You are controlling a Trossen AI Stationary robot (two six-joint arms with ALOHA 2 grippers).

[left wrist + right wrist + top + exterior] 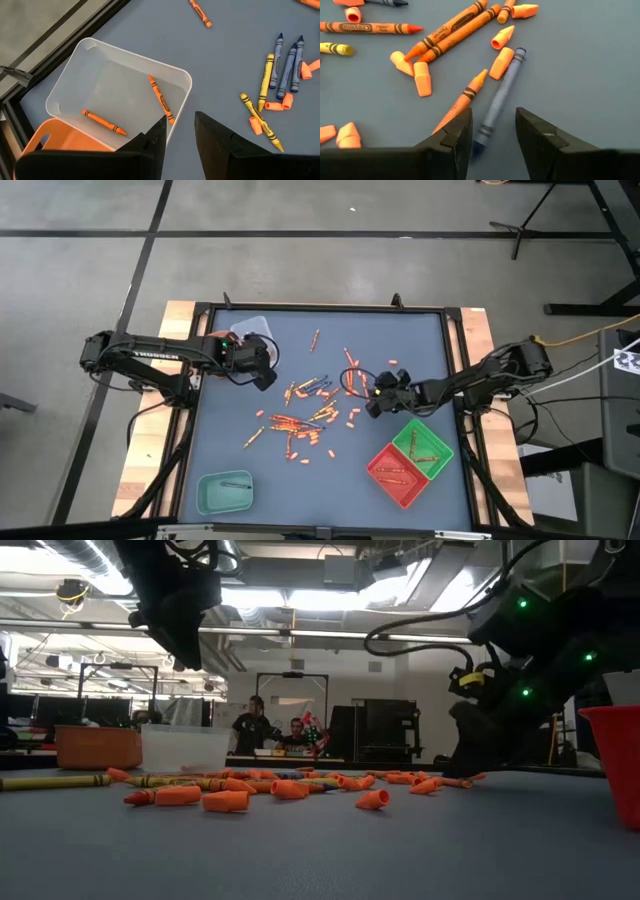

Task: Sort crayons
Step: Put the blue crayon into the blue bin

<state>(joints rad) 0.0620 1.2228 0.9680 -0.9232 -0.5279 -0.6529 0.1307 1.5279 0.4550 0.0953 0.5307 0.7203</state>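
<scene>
Crayons (300,420), mostly orange, lie scattered over the middle of the blue-grey table, with many short orange pencil-cap erasers among them. My right gripper (492,137) is low over their right side, open. Its fingers stand on either side of the near end of a blue crayon (501,97) that lies flat, with an orange crayon (465,97) just beside it. My left gripper (180,132) hangs open and holds nothing, above the rim of a clear tray (65,82) at the far left. Two orange crayons (161,99) lie in that tray.
An orange tray (60,142) sits beside the clear one. A green tray (422,448) and a red tray (398,475) stand at the near right, each with a few crayons. A teal tray (225,492) is at the near left. People sit in the room beyond (265,730).
</scene>
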